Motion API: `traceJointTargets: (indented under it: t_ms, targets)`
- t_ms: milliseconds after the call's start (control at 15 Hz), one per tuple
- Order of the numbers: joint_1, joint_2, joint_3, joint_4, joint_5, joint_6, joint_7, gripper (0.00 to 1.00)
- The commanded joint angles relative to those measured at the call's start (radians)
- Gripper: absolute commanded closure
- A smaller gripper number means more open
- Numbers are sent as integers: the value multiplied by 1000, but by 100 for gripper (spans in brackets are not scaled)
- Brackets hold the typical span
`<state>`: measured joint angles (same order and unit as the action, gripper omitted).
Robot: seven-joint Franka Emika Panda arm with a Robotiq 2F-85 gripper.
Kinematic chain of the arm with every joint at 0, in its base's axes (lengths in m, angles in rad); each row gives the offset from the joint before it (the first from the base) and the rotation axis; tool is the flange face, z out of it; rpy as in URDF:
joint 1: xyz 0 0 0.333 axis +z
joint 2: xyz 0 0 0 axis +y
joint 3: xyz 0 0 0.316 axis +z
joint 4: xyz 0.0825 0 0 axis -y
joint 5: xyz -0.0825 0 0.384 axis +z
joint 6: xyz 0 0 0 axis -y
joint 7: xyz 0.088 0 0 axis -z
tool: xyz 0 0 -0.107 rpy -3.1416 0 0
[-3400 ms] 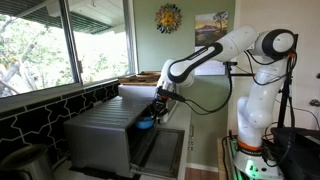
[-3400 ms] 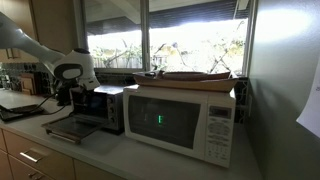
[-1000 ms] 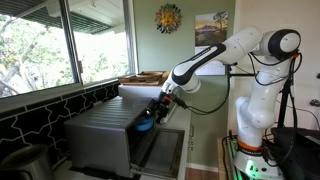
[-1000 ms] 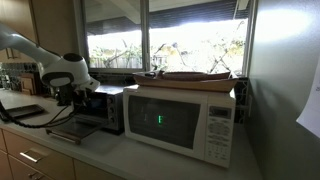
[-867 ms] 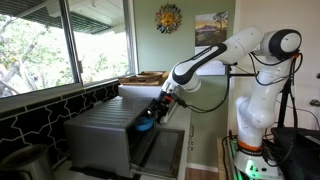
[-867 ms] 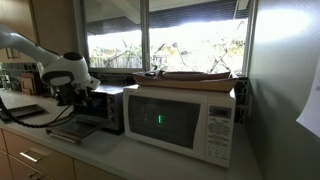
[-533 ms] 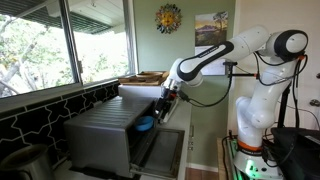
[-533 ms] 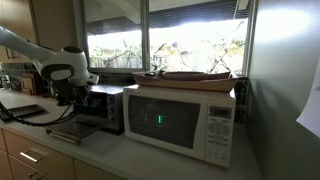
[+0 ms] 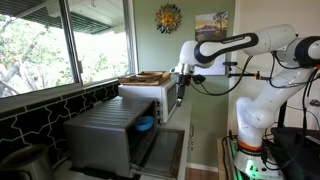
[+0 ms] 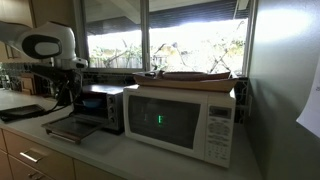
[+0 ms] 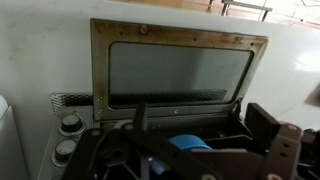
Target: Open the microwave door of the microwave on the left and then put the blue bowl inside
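The grey brushed-metal microwave stands with its microwave door (image 9: 160,152) folded down and open. Inside the cavity, near the front, rests the blue bowl (image 9: 145,124). My gripper (image 9: 179,95) hangs open and empty above the open door, clear of the bowl. From the wrist view I look down on the lowered door (image 11: 180,62) with its glass pane and on the bowl (image 11: 188,145) at the bottom of the view. A dark finger (image 11: 272,135) shows at the right of that view. In an exterior view the door (image 10: 66,128) lies flat in front of the appliance (image 10: 101,107).
A white microwave (image 10: 185,118) with a dark window stands beside the grey microwave, and a wooden tray (image 10: 190,76) lies on top of it. Windows run along the counter's back. Two knobs (image 11: 68,124) sit beside the grey appliance's opening.
My gripper has pulled back out of the grey microwave and risen above it. The blue bowl has stayed behind inside the cavity.
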<state>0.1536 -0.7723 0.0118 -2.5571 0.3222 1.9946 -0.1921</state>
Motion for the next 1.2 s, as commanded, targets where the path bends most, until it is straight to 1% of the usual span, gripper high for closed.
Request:
traceJointTargets:
  t_ms: [0,333,533,600,1133]
  targets:
    - [8,-124,-32,18,-55,-107,-60,0]
    - [8,-213,-49,61,-76,-211,-94,0]
    - [5,-248,-50,76,-86,-244,-104,0]
    - [6,-220,-42,74,-62,-206,-84,0]
    - [6,-223,-42,75,-62,-208,-85,0]
